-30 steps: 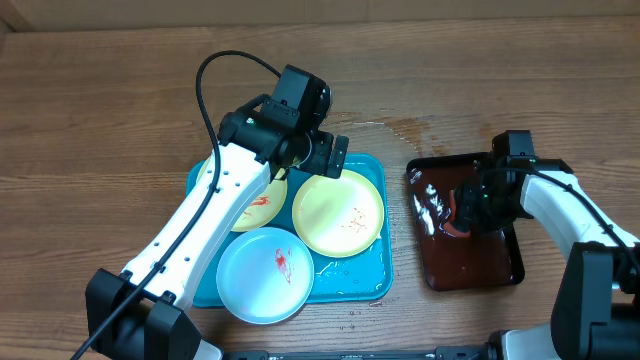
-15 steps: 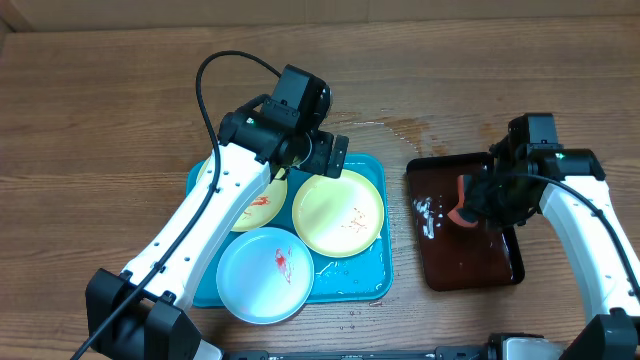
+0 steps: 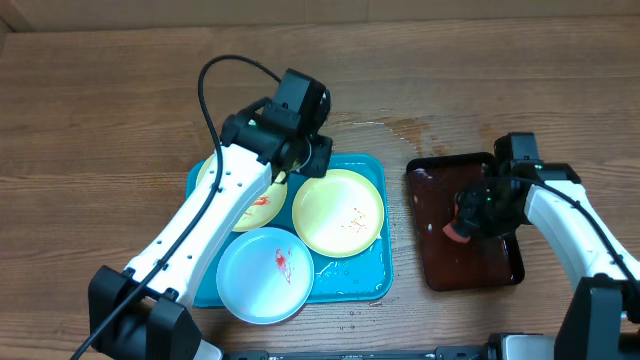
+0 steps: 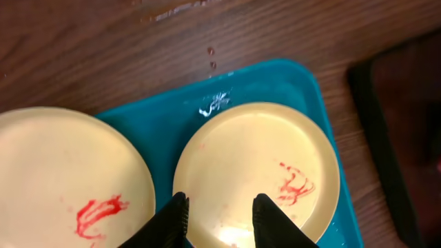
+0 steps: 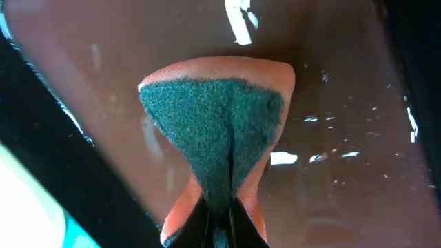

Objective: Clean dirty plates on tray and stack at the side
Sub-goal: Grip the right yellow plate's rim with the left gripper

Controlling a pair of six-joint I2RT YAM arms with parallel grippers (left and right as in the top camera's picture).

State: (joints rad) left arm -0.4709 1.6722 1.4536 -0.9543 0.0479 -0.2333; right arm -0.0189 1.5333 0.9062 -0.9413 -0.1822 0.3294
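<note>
Three plates lie on the turquoise tray [image 3: 372,276]: a pale yellow one [image 3: 340,212] with faint red smears at the right, another yellow one [image 3: 262,205] with a red smear half under my left arm, and a blue-white one [image 3: 265,275] with a red smear in front. My left gripper [image 3: 318,158] hovers at the right yellow plate's [image 4: 275,151] far-left rim. Its jaws stand partly apart, one fingertip [image 4: 176,213] at the rim and the other over the plate, gripping nothing. My right gripper [image 3: 472,212] is shut on an orange sponge [image 5: 220,117] with a green scouring face, pressed over the dark tray.
The dark red-brown tray [image 3: 500,265] with a black rim sits right of the turquoise tray, wet and glossy. A wet patch [image 3: 400,126] marks the wooden table behind the trays. Small white foam specks [image 4: 215,103] lie on the turquoise tray's far edge.
My left gripper's jaws have narrowed over the right yellow plate's rim. My right gripper has swept the sponge across the dark tray, and the white foam there is mostly gone.
</note>
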